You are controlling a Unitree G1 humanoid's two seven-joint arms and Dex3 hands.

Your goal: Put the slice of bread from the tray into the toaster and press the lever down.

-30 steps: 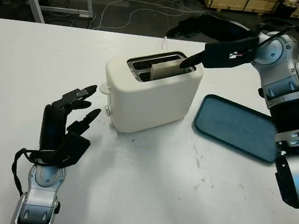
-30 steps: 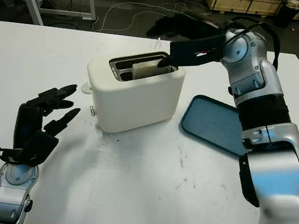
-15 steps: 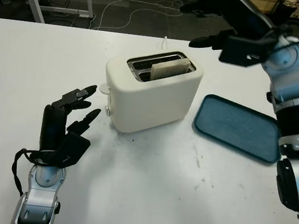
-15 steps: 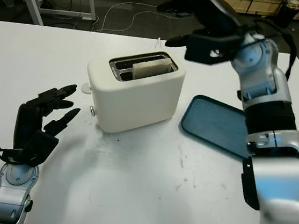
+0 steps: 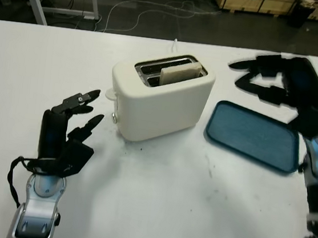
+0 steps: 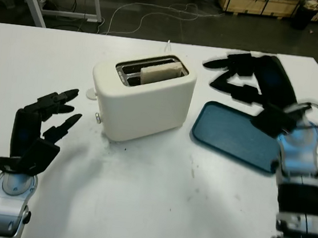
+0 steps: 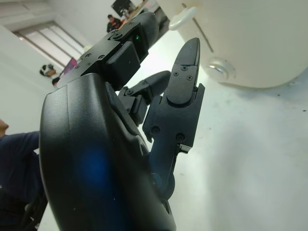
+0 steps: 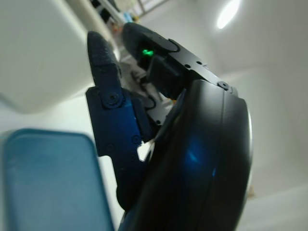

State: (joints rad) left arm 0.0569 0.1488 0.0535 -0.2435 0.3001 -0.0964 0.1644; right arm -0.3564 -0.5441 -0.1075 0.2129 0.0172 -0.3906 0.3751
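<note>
Bread (image 5: 180, 74) stands on edge in the nearer slot of the white toaster (image 5: 159, 103), its top part sticking up above the slot's rim; the farther slot beside it shows dark. The toaster sits on the white table (image 5: 155, 199) near the middle, turned at a slant, with its white lever (image 5: 110, 94) jutting from the end that faces the left hand and a small round knob (image 5: 114, 117) lower on that same end. The lever sits high on that end, near the top.

To the right of the toaster, just beside it but apart, lies the blue-green tray (image 5: 253, 135), flat on the table with nothing on it.

The right hand (image 5: 278, 81) hangs in the air above the tray's far edge, to the right of the toaster and apart from it, released and grasping nothing, with its black fingers pointing toward the toaster.

The left hand (image 5: 66, 128) is on the near left of the table, palm upright, released as well with nothing in it, its fingertips aimed at the toaster's lever end but short of it. In the left wrist view the lever (image 7: 184, 17) and knob (image 7: 219, 69) appear just past the fingers (image 7: 183, 91).

Beyond the table's far edge, cables (image 5: 154, 9) trail over a dark floor.
</note>
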